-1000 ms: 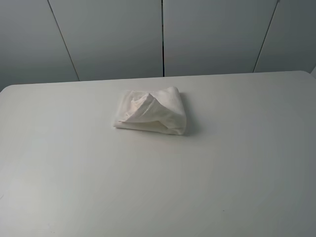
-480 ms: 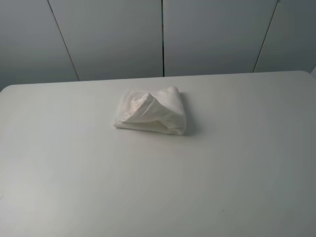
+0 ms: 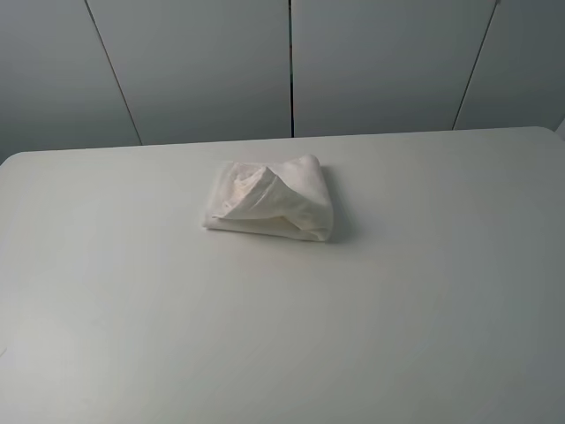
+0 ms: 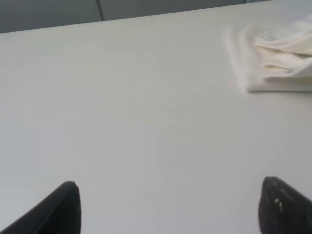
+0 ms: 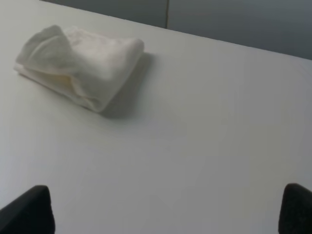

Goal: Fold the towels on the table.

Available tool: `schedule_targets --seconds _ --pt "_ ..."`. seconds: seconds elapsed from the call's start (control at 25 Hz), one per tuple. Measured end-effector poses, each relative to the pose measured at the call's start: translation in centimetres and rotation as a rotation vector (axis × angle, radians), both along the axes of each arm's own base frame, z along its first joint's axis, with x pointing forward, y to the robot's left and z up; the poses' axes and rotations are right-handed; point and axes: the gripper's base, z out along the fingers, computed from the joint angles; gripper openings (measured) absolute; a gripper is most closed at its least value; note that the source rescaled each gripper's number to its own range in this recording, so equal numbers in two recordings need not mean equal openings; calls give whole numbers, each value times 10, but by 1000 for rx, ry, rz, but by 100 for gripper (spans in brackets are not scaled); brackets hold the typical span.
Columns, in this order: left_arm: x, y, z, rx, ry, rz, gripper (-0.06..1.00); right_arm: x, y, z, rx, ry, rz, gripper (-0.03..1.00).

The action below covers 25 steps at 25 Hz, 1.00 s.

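One towel [image 3: 269, 200], white terry cloth, folded into a compact rumpled bundle with one loose flap raised on top; lies on the desk [image 3: 282, 336] toward its far edge, slightly left of centre in the high view. Desk: plain white, rounded corners. Behind it: grey wall panels [image 3: 380, 62] with dark seams. Left fingers [image 4: 170, 207]: two dark tips spread wide, holding nothing, hovering over bare desk [image 4: 122, 97] with the towel [image 4: 273, 53] well apart. Right fingers [image 5: 168, 209]: two dark tips spread wide, holding nothing, towel [image 5: 80, 61] well apart across open desk [image 5: 204, 146]
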Motion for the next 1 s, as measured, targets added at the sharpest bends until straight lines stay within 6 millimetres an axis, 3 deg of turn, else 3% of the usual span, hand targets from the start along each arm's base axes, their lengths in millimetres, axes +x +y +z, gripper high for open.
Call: schedule_targets --seconds 0.2,1.0 --pt "0 -1 -1 0 2 69 95 1 1 0 2 0 -112 100" --pt "0 0 -1 0 2 51 95 1 1 0 0 -1 -115 100"
